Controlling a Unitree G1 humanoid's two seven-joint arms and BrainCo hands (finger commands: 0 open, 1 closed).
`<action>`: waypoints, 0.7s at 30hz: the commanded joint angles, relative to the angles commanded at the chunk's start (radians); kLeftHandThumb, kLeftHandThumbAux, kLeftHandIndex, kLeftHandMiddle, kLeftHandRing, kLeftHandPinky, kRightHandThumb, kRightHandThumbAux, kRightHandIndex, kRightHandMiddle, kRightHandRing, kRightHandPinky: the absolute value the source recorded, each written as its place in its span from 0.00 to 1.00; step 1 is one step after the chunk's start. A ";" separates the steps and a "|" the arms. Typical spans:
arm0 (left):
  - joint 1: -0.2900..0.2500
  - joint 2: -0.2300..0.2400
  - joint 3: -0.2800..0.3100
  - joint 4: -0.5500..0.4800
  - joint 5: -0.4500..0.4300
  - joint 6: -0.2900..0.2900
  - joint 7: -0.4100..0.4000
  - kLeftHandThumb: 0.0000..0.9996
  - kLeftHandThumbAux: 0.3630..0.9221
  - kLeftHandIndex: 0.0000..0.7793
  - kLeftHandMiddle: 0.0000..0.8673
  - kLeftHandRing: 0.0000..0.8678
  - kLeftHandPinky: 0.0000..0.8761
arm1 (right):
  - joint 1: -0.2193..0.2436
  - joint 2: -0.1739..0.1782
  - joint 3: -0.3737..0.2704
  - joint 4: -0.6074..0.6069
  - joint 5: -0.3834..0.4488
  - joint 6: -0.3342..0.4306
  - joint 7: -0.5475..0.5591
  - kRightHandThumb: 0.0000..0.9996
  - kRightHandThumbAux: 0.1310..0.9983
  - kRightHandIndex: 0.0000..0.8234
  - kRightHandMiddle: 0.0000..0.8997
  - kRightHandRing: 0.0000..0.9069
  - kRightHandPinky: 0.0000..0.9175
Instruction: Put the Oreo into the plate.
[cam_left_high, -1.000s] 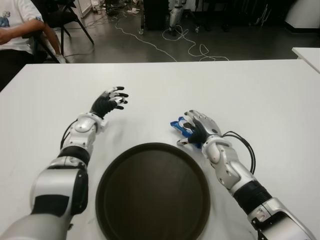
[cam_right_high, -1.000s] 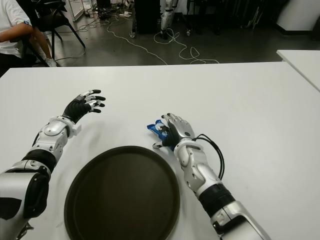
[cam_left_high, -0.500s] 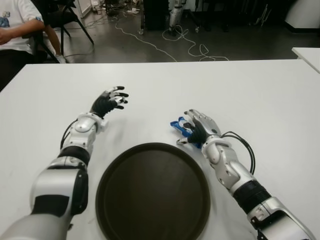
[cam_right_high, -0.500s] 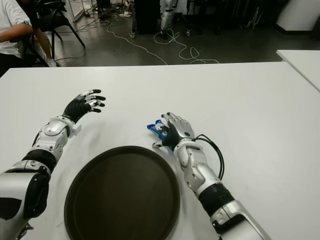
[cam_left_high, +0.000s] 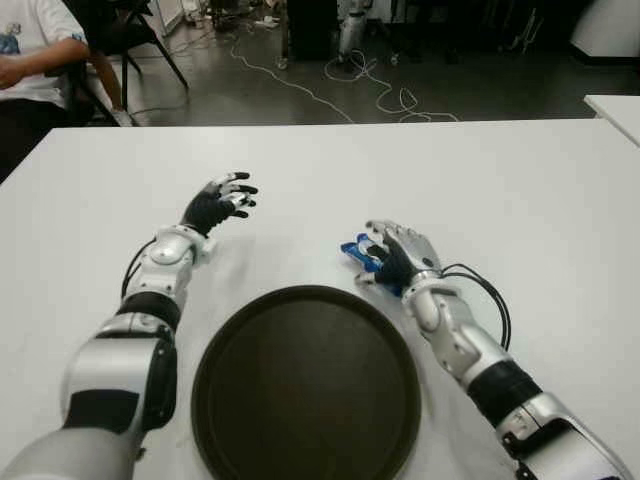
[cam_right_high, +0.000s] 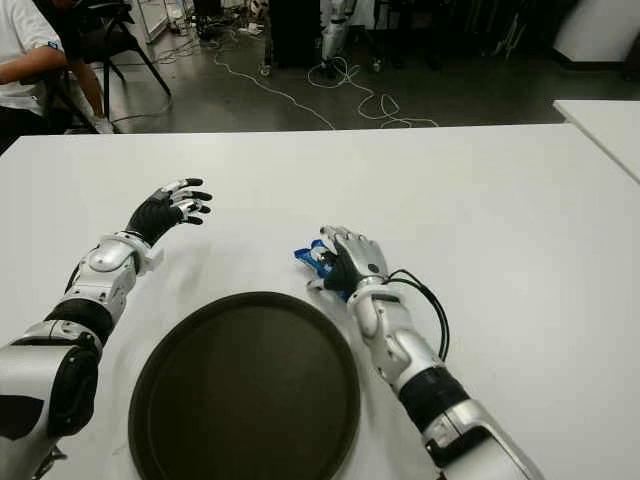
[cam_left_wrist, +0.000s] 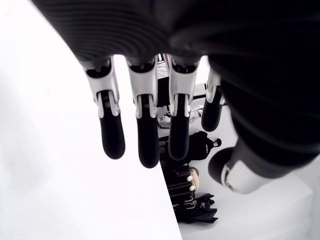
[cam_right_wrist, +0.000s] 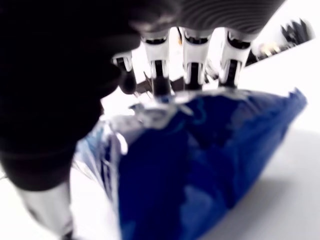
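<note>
The Oreo (cam_right_wrist: 200, 165) is a small blue foil pack lying on the table (cam_left_high: 520, 180), just beyond the far right rim of the plate (cam_left_high: 305, 385). Our right hand (cam_left_high: 398, 255) covers it, fingers (cam_right_wrist: 192, 65) still mostly straight and the thumb apart from them, so we read the hand as not yet closed on the pack, and it has not left the table. We judge the pack light, crinkly and slick, with brittle biscuits inside, so a firm squeeze could crush them and a loose one could let the foil slide. We would hold across the middle, thumb against fingers, not by a sealed end. Our left hand (cam_left_high: 218, 203) shows beyond the plate's left side, fingers spread and holding nothing.
</note>
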 joint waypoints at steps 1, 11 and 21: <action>0.000 0.000 0.000 0.000 -0.001 0.000 0.000 0.09 0.49 0.24 0.34 0.36 0.39 | 0.000 -0.001 0.000 -0.002 0.000 -0.001 0.000 0.64 0.70 0.49 0.55 0.57 0.61; 0.000 -0.002 0.000 -0.002 -0.001 0.001 0.004 0.09 0.51 0.24 0.34 0.35 0.39 | 0.005 -0.010 -0.001 -0.029 0.003 -0.017 -0.016 0.68 0.69 0.52 0.76 0.75 0.73; 0.002 -0.002 0.002 -0.005 -0.003 -0.002 0.005 0.10 0.52 0.24 0.34 0.36 0.39 | 0.011 -0.011 -0.004 -0.049 0.002 -0.016 -0.017 0.68 0.69 0.52 0.79 0.79 0.78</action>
